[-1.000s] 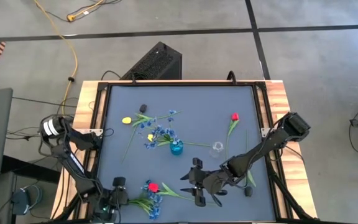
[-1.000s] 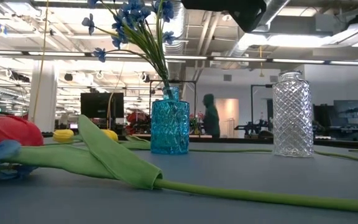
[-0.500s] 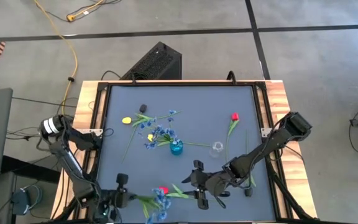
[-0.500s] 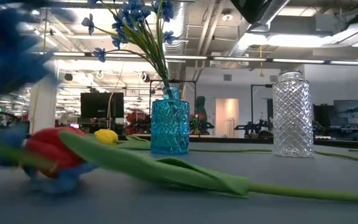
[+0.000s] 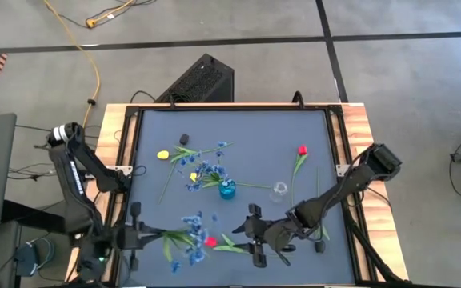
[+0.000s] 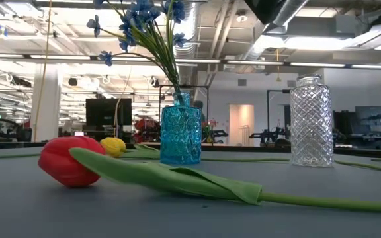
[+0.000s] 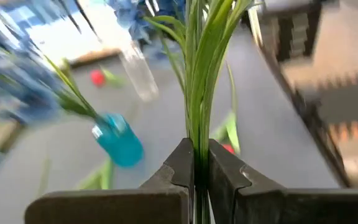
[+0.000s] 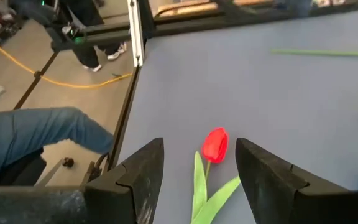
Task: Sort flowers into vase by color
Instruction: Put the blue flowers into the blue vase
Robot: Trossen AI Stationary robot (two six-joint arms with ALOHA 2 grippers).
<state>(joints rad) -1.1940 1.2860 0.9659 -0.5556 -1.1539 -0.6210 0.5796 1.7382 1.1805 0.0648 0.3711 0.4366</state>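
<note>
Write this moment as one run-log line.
left gripper: shut on blue-blossom spray | right gripper: open over red tulip | blue glass vase: holds blue flowers

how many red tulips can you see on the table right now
2: one red tulip lies at the near edge, ahead of the open right gripper; another red tulip lies far right, beyond the clear vase. None seems hidden.

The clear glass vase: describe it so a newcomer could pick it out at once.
Start at the dark grey table mat in the high view and find the turquoise cut-glass vase holding a spray of blue blossoms near its middle. Just beside it, toward the right arm, stands the clear cut-glass vase. Unlike its turquoise neighbour, it is colourless, taller in the low view, and has no flowers in it.
</note>
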